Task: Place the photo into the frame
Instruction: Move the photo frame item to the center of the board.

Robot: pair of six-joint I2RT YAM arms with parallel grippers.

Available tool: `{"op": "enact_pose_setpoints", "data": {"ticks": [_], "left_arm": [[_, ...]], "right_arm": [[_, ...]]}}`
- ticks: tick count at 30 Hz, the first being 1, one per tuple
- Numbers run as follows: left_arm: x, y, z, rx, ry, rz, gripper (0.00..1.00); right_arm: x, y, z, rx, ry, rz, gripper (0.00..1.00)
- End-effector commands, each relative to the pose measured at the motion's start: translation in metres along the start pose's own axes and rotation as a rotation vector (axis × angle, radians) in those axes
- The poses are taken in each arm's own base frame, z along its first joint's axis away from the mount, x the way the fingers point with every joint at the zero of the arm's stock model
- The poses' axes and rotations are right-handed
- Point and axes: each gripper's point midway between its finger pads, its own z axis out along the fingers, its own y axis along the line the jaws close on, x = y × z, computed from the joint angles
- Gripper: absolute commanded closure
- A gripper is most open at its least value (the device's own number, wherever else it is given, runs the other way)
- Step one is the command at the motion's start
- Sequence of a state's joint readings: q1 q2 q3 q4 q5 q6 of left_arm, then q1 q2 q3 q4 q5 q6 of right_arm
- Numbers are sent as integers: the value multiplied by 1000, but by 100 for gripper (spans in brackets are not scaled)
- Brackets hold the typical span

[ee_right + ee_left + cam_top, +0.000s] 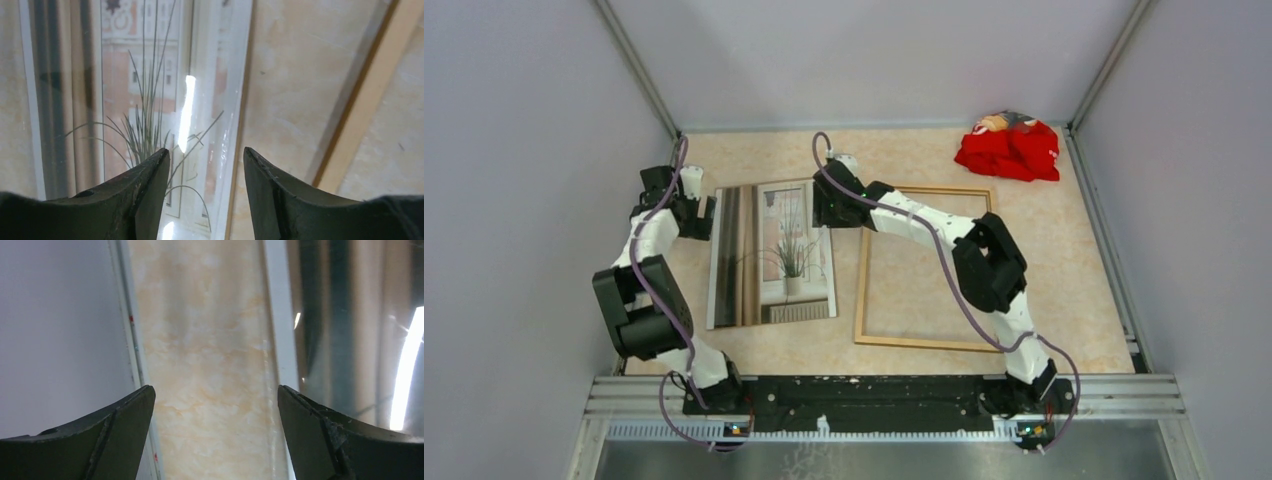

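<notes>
Your photo (pixel 772 255) lies face up on the table (pixel 1054 270), with the frame (pixel 924 343) just beside it at 3 o'clock. Your right gripper (pixel 206 152) hangs over the photo's 1 o'clock corner, jaws parted and holding nothing. Your left gripper (pixel 215 387) is at the photo's 10 o'clock edge, jaws spread wide and also holding nothing.

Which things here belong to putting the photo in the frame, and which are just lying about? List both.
For the job: the photo, face up; the frame, empty, beside it.
Lying about: the red cloth bundle, far right corner.
</notes>
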State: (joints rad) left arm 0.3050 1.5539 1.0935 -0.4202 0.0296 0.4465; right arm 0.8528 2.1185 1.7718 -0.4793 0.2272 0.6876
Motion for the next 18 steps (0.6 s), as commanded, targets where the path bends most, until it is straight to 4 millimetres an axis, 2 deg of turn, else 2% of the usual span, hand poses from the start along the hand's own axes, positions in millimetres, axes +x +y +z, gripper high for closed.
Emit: {"op": "enact_pose_setpoints", "data": {"ticks": [1, 5, 8, 18], "left_arm": [[-9, 45, 14, -173, 5, -17, 2], [2, 49, 32, -202, 42, -45, 7], [11, 43, 43, -184, 70, -63, 9], [26, 4, 51, -91, 84, -73, 11]], "right_arm": [[9, 27, 23, -109, 58, -68, 43], [19, 22, 35, -127, 76, -58, 39], [26, 15, 42, -126, 86, -39, 39], [51, -9, 51, -137, 134, 54, 38]]}}
